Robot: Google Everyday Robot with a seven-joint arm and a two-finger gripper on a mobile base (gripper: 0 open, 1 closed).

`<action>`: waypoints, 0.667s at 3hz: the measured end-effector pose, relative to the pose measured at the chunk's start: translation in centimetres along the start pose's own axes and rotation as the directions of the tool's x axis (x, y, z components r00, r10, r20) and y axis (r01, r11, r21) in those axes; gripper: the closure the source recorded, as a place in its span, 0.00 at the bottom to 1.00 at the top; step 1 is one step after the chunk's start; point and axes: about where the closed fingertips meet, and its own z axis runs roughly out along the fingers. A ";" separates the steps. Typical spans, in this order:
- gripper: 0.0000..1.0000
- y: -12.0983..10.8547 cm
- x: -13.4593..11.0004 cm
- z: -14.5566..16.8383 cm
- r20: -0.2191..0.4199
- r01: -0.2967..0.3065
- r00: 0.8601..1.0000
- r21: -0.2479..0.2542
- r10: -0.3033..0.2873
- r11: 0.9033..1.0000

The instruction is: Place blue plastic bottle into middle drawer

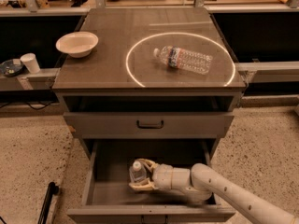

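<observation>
Gripper inside middle drawer, fingers opening around blue plastic bottle, upright near drawer floor. Bottle likely light, smooth, squashable; mid-body hold below cap suits it.

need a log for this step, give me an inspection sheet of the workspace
surface: cabinet top, lit ring on it
job's things: blue plastic bottle inside the open middle drawer
clutter: ribbed bottle lying on its side in the ring; white bowl at the top's left
tool: tool in the middle drawer, fingers opening around the blue plastic bottle
cables: dark cord on the floor, far left
surroundings: white cup and dark dish on the left ledge; speckled floor
</observation>
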 end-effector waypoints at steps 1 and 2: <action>0.00 0.0 0.0 0.0 0.000 0.000 1.000 0.000 0.000 1.000; 0.00 0.0 0.0 0.0 0.000 0.000 1.000 0.000 0.000 1.000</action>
